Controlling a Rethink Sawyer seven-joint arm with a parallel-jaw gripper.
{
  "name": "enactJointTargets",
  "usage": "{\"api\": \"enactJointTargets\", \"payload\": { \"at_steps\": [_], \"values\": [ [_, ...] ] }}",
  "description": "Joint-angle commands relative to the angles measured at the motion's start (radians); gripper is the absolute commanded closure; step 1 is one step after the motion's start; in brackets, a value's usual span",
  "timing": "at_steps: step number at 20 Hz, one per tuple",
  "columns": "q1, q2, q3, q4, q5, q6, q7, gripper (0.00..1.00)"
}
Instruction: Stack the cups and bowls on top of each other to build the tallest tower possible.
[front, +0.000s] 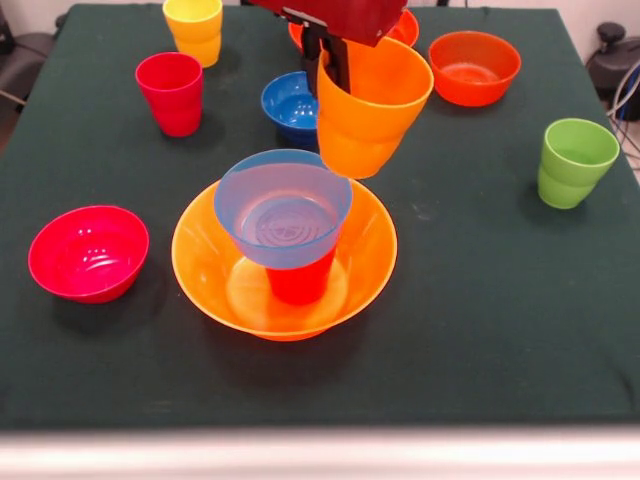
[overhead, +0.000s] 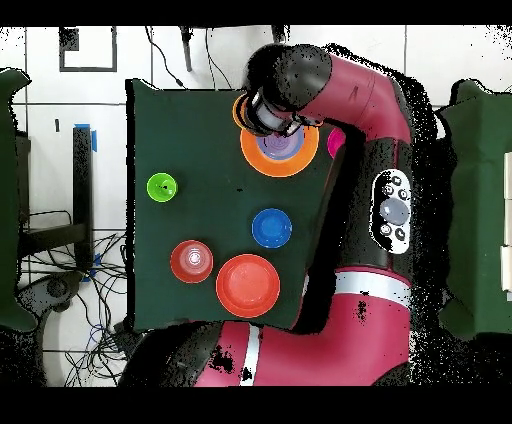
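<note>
- Tower-building is at the step of adding a 4th storey: the gripper (front: 335, 62) has its dark fingers (front: 336, 60) clamped over the left rim of the orange cup (front: 372, 108), one inside and one outside the wall.
- Held that way, the orange cup hangs tilted in the air, mouth up, above and just right of the tower (front: 285, 245).
- So far the tower is the large orange bowl (front: 205, 262) on the cloth, a red cup (front: 299, 283) standing in it, and the light blue bowl (front: 283, 207) seated on that cup.
- Next, I judge, the cup must come level over the blue bowl's centre and go down gently; a push sideways could tip the bowl off its narrow support.
- Around the table (front: 480, 300) wait the magenta bowl (front: 88, 252), crimson cup (front: 171, 92), yellow cup (front: 194, 29), dark blue bowl (front: 291, 104), red-orange bowl (front: 474, 67) and green cup (front: 574, 162).
</note>
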Motion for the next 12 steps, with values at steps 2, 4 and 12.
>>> {"api": "enactJointTargets", "payload": {
  "at_steps": [2, 4, 12],
  "values": [
    [-0.033, -0.012, 0.145, 0.108, -0.099, -0.051, -0.330, 1.00],
    [-0.042, -0.012, 0.156, 0.109, -0.109, -0.053, -0.333, 1.00],
    [-0.059, -0.020, 0.177, 0.120, -0.132, -0.060, -0.341, 1.00]
  ]
}}
